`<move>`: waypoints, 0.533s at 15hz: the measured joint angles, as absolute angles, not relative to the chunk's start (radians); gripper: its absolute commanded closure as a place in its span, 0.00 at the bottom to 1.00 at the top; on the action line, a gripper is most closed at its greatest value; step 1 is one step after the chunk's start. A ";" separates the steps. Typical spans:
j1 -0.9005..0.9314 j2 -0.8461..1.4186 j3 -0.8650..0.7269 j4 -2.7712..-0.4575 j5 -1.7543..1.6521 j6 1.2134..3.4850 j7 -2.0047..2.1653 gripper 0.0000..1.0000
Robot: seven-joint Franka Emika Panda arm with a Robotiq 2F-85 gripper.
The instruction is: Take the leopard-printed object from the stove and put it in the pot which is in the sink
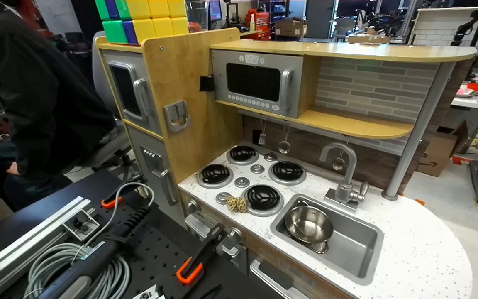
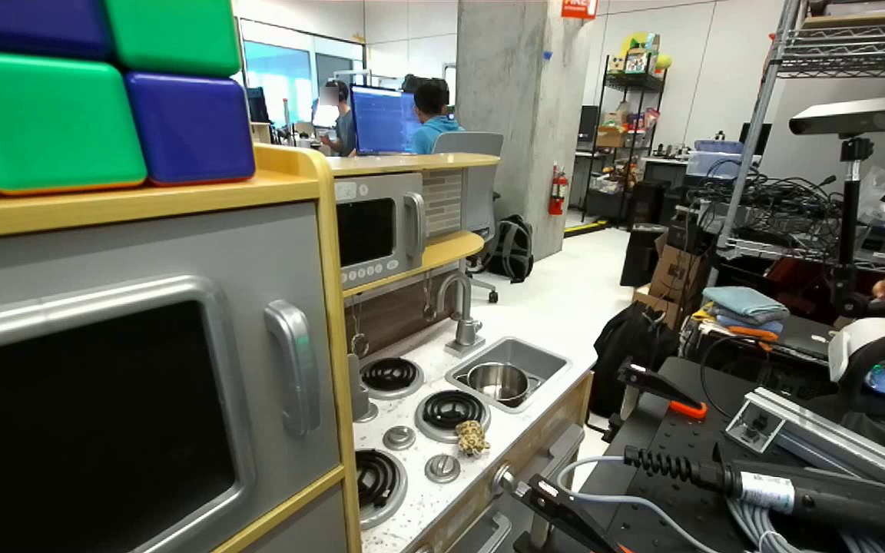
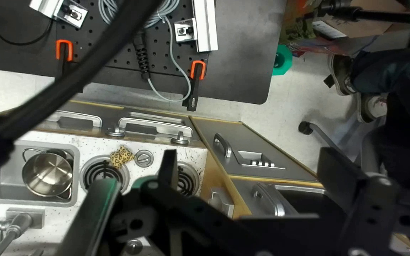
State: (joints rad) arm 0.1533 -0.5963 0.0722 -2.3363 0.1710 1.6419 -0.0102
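The leopard-printed object [image 1: 237, 204], a small tan lump with dark spots, lies at the front edge of a burner on the white stove [image 1: 241, 170]. It also shows in an exterior view [image 2: 472, 438] and in the wrist view [image 3: 121, 156]. The shiny silver pot [image 1: 309, 225] stands in the grey sink [image 1: 355, 245]; the pot [image 3: 47, 174] also shows in the wrist view. My gripper [image 3: 248, 153] is open with nothing between its fingers. In the wrist view it is high above the toy kitchen, with the leopard-printed object left of both fingertips. Neither exterior view shows the gripper.
A faucet [image 1: 347, 166] rises behind the sink. A microwave box [image 1: 255, 83] and shelf [image 1: 359, 122] overhang the stove's back. A tall cabinet [image 1: 193, 91] stands beside the stove. A black table [image 1: 152, 249] with clamps and cable faces the kitchen. A person [image 1: 35, 95] sits nearby.
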 measured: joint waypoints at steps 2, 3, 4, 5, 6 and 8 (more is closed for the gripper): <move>0.138 -0.517 0.072 -2.336 0.193 1.700 0.021 0.00; 0.128 -0.471 0.071 -2.336 0.201 1.744 0.040 0.00; 0.117 -0.422 0.071 -2.336 0.204 1.793 0.060 0.00; 0.105 -0.370 0.071 -2.336 0.204 1.848 0.085 0.00; 0.095 -0.320 0.072 -2.337 0.203 1.906 0.112 0.00; 0.075 -0.211 0.073 -2.337 0.191 2.013 0.173 0.00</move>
